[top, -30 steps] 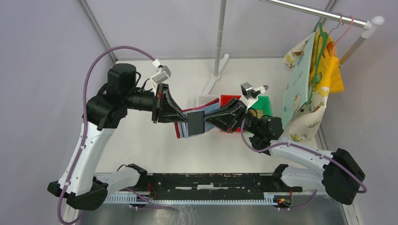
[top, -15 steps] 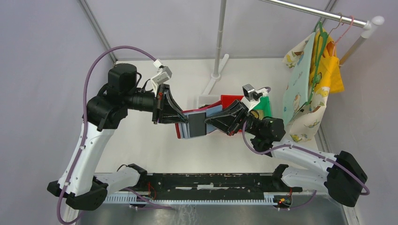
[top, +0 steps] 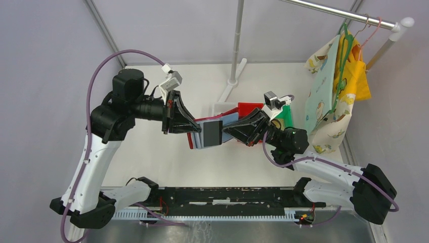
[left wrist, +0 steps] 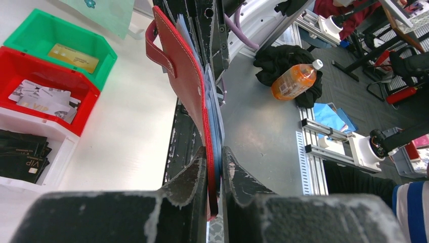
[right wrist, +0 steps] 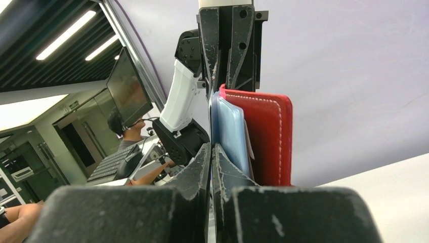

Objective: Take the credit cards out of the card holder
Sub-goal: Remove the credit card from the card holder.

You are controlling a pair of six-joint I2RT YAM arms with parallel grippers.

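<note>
Left end effector (left wrist: 215, 152) grips card holder (left wrist: 184, 86) | right end effector (right wrist: 211, 149) pinches card (top: 211, 132), edge-on

Bins half lost
The white bin (top: 222, 107) near the middle of the table hides behind the card holder (top: 230, 117); one end of the dark card (top: 211, 133) is buried in the right gripper (top: 224, 132), which partly masks the red bin (top: 248, 107).

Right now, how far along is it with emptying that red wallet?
Partly done: cards already lie in the white bin, red bin and green bin. In hand: left gripper clamps the card holder, right gripper pinches a dark card at it. Left: pulling that free; others aren't visible.
</note>
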